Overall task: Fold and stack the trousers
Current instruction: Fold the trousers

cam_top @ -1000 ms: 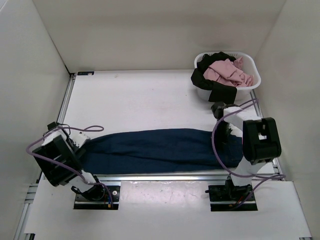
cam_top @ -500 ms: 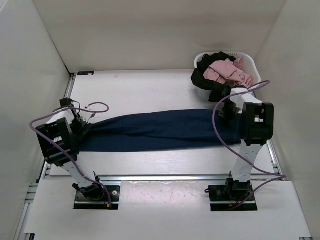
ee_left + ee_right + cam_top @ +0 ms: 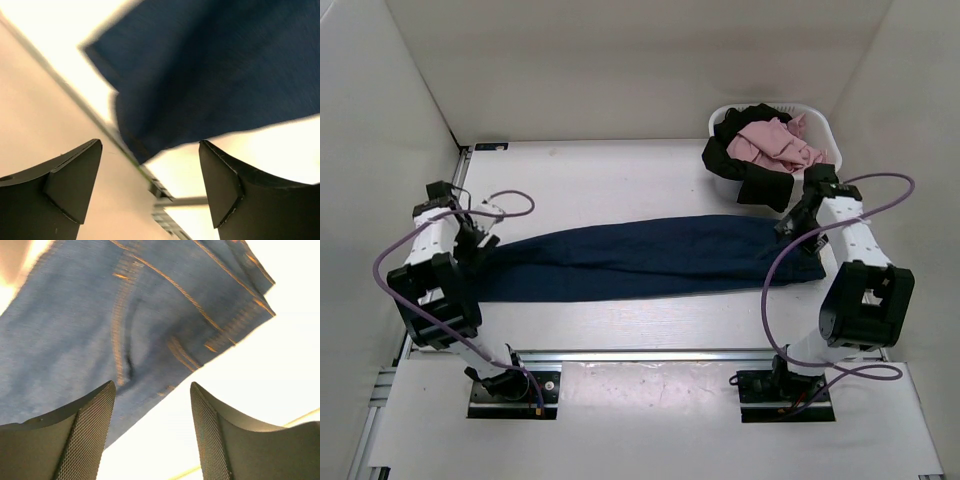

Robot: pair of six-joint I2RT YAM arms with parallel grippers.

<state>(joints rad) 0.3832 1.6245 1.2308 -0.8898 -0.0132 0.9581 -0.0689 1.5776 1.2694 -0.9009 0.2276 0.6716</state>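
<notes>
The left end effector (image 3: 150,185) is released. In its wrist view we see its two dark fingers (image 3: 65,185) spread wide with nothing between them. Beyond them lies a blurred corner of the trousers (image 3: 640,258), with pale surface (image 3: 600,190) on either side of the cloth. From above, this end effector hovers over the left end of the garment, near the left wall.

The right end effector (image 3: 152,432) is likewise released, its mesh-textured fingers parted and empty. Past them we make out blue denim with tan stitching and the curved seam of a pocket (the waist end, as far as we can tell), its edge meeting bare surface.

The trousers lie flat in a long dark blue band across the middle of the surface, running from left to right between the two arms and slightly wider toward the right.

At the back right corner a white basket (image 3: 825,130) holds a pink cloth (image 3: 775,142), and a black cloth (image 3: 750,172) spills over its near rim.
</notes>
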